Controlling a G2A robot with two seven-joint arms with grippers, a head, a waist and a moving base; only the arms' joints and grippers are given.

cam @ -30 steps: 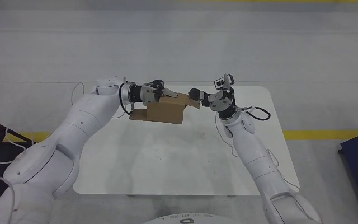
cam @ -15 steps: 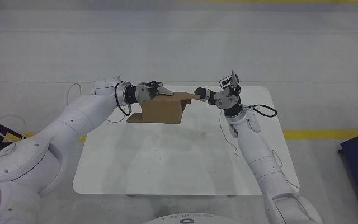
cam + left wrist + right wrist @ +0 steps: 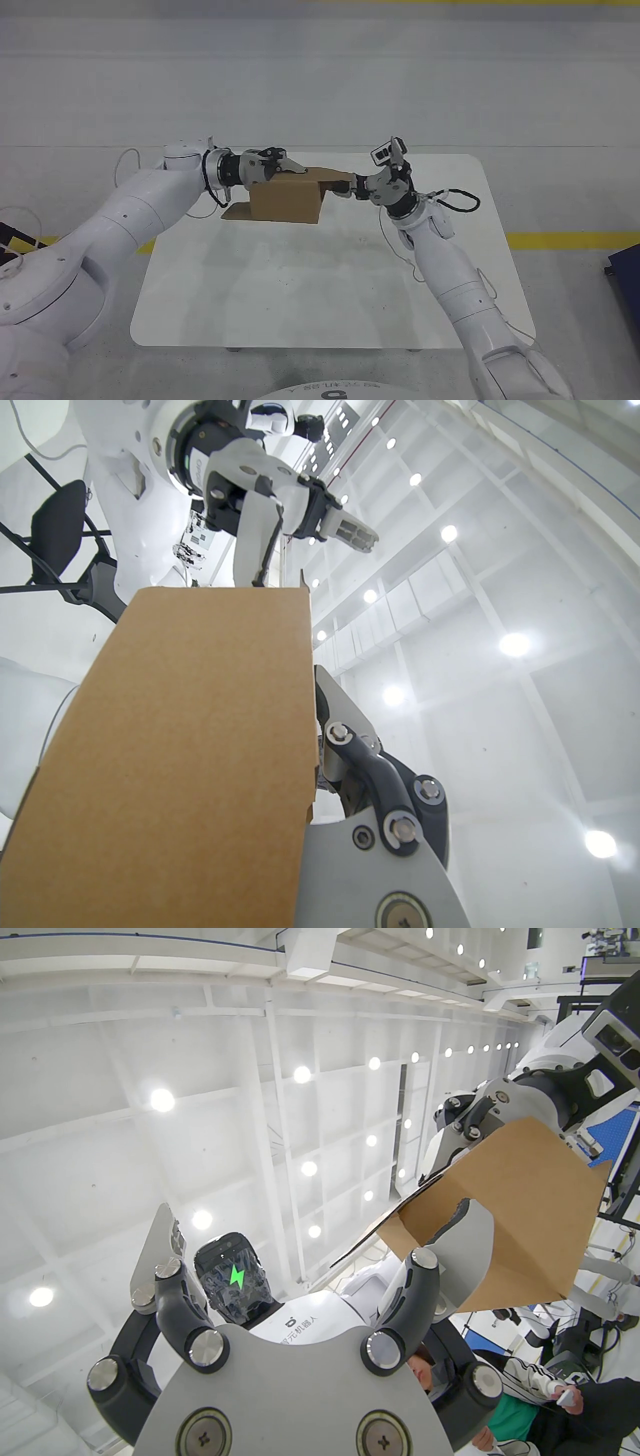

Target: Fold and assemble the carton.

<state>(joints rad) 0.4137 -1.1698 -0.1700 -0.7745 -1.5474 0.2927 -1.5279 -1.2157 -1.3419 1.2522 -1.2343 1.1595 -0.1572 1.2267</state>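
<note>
1. the carton sits between my two arms over the far side of the table. i can't tell whether it rests on the top or hangs just above it.
2. my left gripper looks clamped on the carton's upper wall. one finger lies against the panel edge and the other is hidden behind the board.
3. my right gripper is spread wide and holds nothing. one finger is pressed against an end flap.
4. my read is that the cardboard is light and dry, stiff across its panels and floppy at the creases. it would dent under a hard pinch.
5. i'd grip a wall edge near a corner and push flaps close to their crease.
</note>
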